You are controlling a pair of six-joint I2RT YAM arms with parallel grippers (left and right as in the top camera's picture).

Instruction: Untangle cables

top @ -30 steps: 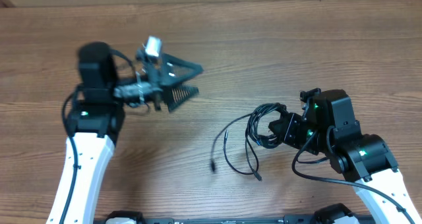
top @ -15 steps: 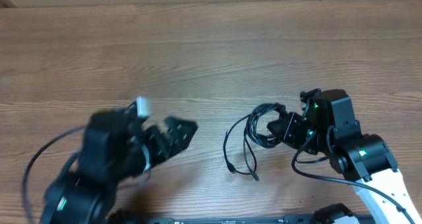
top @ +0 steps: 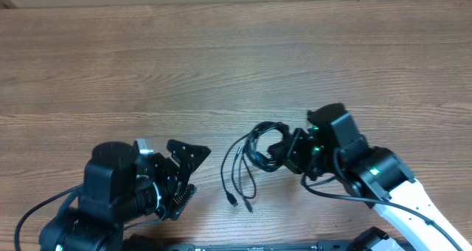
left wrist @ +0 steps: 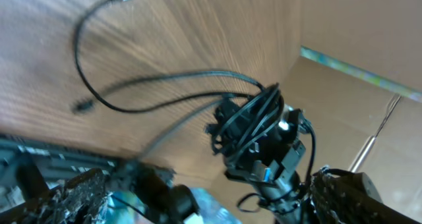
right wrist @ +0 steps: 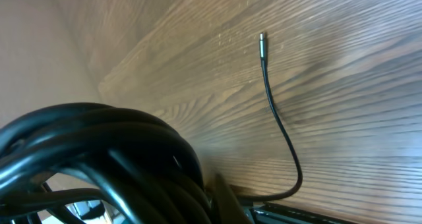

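The cables [top: 259, 135] are thin black cords looped into a bundle at the middle front of the table. Two loose ends trail down to small plugs [top: 233, 201]. My right gripper [top: 286, 153] is shut on the bundle's right side. In the right wrist view the coiled cables [right wrist: 99, 151] fill the lower left, and one cord with a silvery tip [right wrist: 262, 39] hangs above the wood beyond. My left gripper [top: 195, 173] stands open to the left of the cords, apart from them. In the left wrist view its fingers [left wrist: 72, 197] frame the held bundle [left wrist: 254, 115].
The wooden table [top: 236, 59] stretches away behind both arms. A thicker black arm cable [top: 335, 196] hangs by the right arm. A cardboard wall [left wrist: 369, 33] shows behind the table in the left wrist view.
The left arm swung from the table's upper left down to the front edge, its gripper still open. The right gripper carried the bundle left, and the loose ends moved left with it.
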